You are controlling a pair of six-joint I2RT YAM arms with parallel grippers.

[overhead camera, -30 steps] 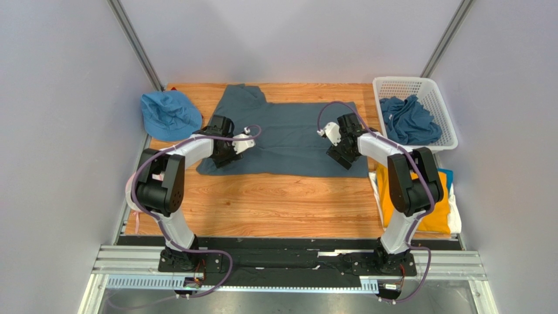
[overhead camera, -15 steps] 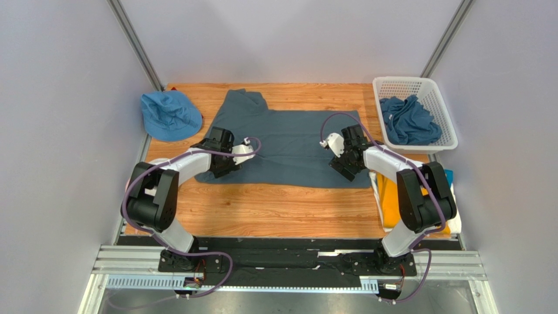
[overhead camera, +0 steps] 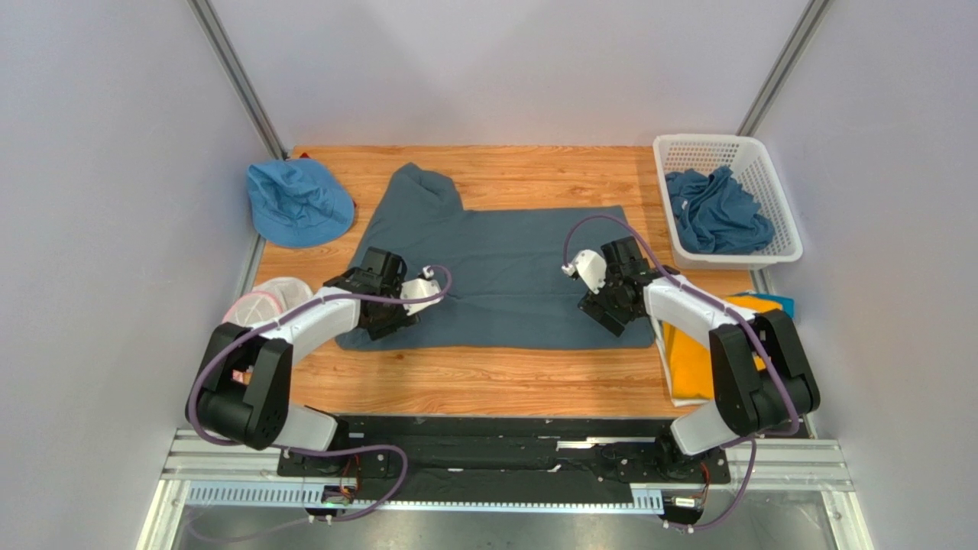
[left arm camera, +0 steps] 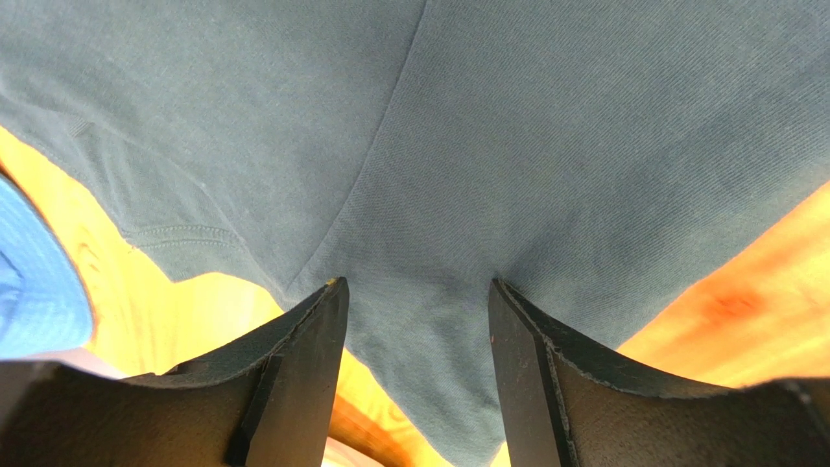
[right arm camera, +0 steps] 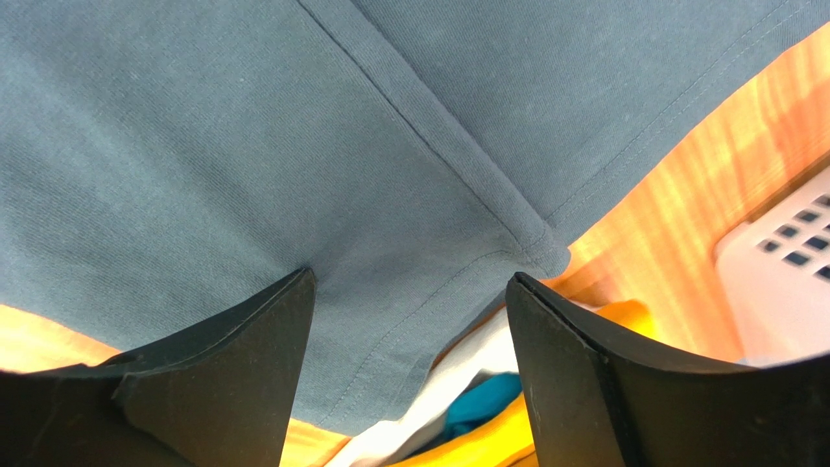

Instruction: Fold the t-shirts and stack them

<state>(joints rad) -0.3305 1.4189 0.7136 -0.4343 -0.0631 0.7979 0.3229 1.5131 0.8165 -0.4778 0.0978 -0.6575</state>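
From the top, a dark slate-blue cotton t-shirt (overhead camera: 505, 269) lies spread flat across the middle of the wooden bench (overhead camera: 505, 372), one sleeve reaching toward the far edge. The left gripper (overhead camera: 373, 324) is down on its near-left corner and the right gripper (overhead camera: 614, 321) on its near-right corner. At far left rests a bright blue floppy hat (overhead camera: 299, 201), and a round white mesh pouch with pink edging (overhead camera: 262, 309) sits beside the left forearm. A white plastic lattice basket (overhead camera: 758, 155) at far right holds a heap of slate-blue shirts (overhead camera: 718, 212). A folded mustard-yellow t-shirt (overhead camera: 695, 361) lies at the near right, under the right arm.

In the left wrist view, the left gripper (left arm camera: 416, 284) is released, its jaws spread with both tips on the slate-blue t-shirt (left arm camera: 546, 146). The cloth runs flat and unpinched across the gap. The hat (left arm camera: 34, 282) shows at the left edge and bare bench (left arm camera: 740, 282) at right.

In the right wrist view, the right gripper (right arm camera: 411, 275) is likewise released, jaws wide over the hemmed corner of the slate-blue t-shirt (right arm camera: 244, 126). Just beyond that corner peek the mustard-yellow t-shirt (right arm camera: 477, 448), a strip of white cloth (right arm camera: 458, 379) and a fold of bright blue cloth (right arm camera: 477, 404). The basket (right arm camera: 779, 253) stands at right.
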